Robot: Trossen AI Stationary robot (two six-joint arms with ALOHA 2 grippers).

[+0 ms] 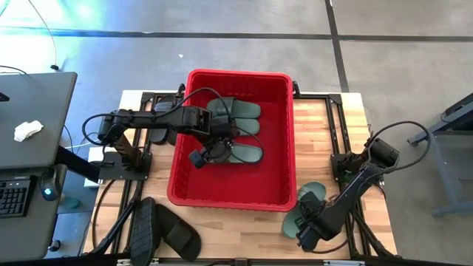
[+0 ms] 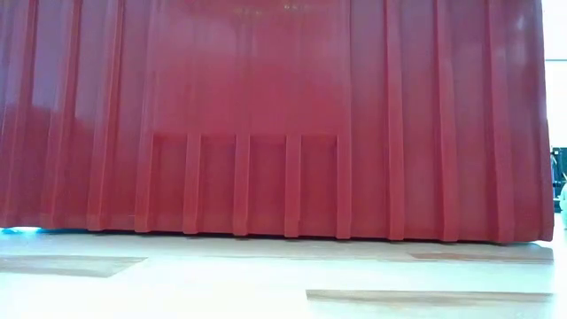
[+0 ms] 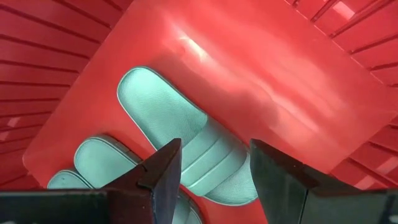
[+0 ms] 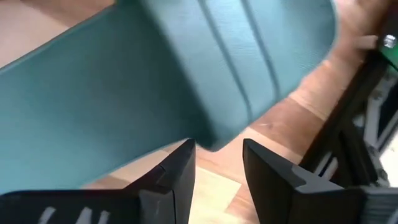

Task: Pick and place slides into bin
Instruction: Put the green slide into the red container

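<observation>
The large rectangular red plastic bin [image 1: 230,192] stands at the table centre and holds three dark green ribbed-strap rubber slides [image 1: 238,109] lying flat on its floor. A further dark green slide [image 1: 310,193] lies on the wooden table [image 1: 347,125] just beside the bin's near right corner, and black rubber slides [image 1: 174,235] lie near its near left corner. The left gripper [image 3: 214,180] hangs inside the bin above the nearest placed slide, fingers apart and empty. The right gripper [image 4: 217,177] sits low at the green slide on the table, its strap edge just at the finger gap; the fingers are opening, not clamped. Judged by appearance, each slide is light, flexible and grippy; the wide ribbed strap is the best hold, since the sole would bend. The bin's tall walls and rolled rim demand a clear lift before crossing. Open floor remains in the bin's near half; the table margins beside the bin are narrow.
</observation>
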